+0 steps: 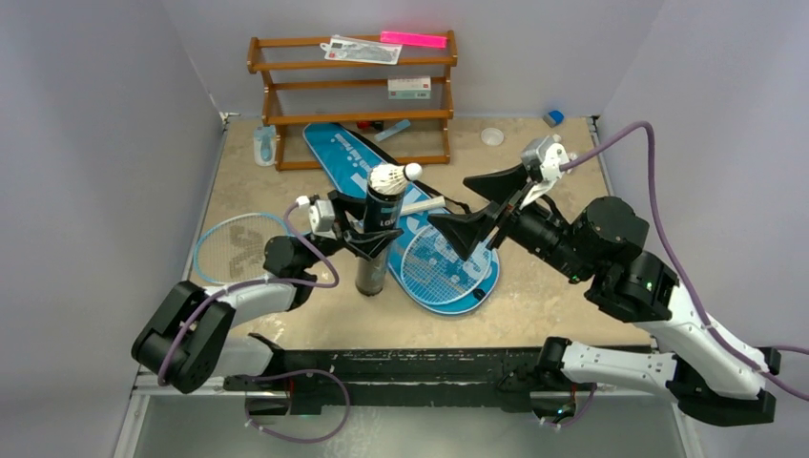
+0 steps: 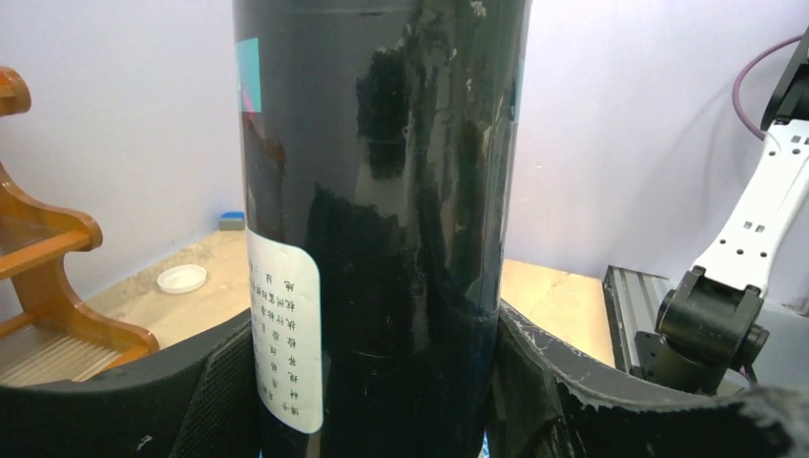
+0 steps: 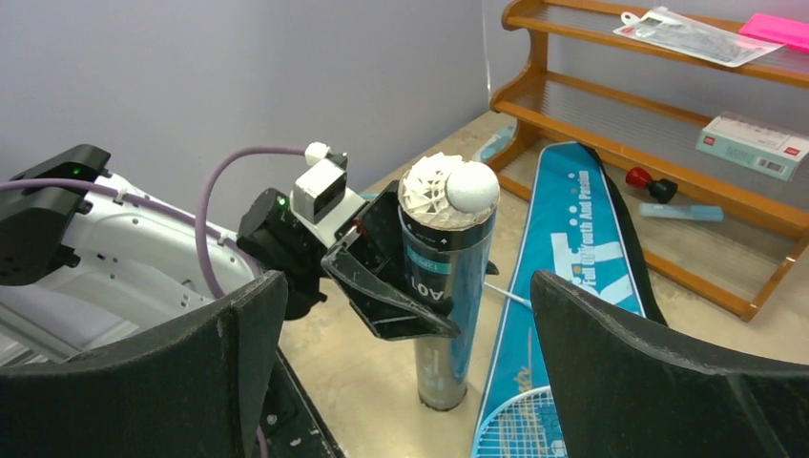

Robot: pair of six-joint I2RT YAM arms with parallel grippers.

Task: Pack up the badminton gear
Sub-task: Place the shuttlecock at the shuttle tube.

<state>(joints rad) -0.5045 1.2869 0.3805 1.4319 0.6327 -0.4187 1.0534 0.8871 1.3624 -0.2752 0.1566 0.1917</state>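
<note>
The black tube (image 1: 374, 250) stands upright on the table, and my left gripper (image 1: 365, 232) is shut on its upper half. In the left wrist view the tube (image 2: 382, 191) fills the gap between both pads (image 2: 221, 391). A white feather shuttlecock (image 1: 393, 176) pokes out of the tube's mouth, cork end pointing sideways, also seen as the shuttlecock (image 3: 448, 189) from the right wrist. My right gripper (image 1: 482, 205) hangs open and empty, right of the tube. A light-blue racket (image 1: 446, 269) lies on the blue bag (image 1: 336, 153). Another racket (image 1: 232, 245) lies at the left.
The brown wooden rack (image 1: 353, 91) stands at the back wall with small packets on its shelves. A clear packet with a pale-blue thing in it lies left of it. A white lid (image 1: 492, 136) and a small blue block (image 1: 554, 117) lie at the back right.
</note>
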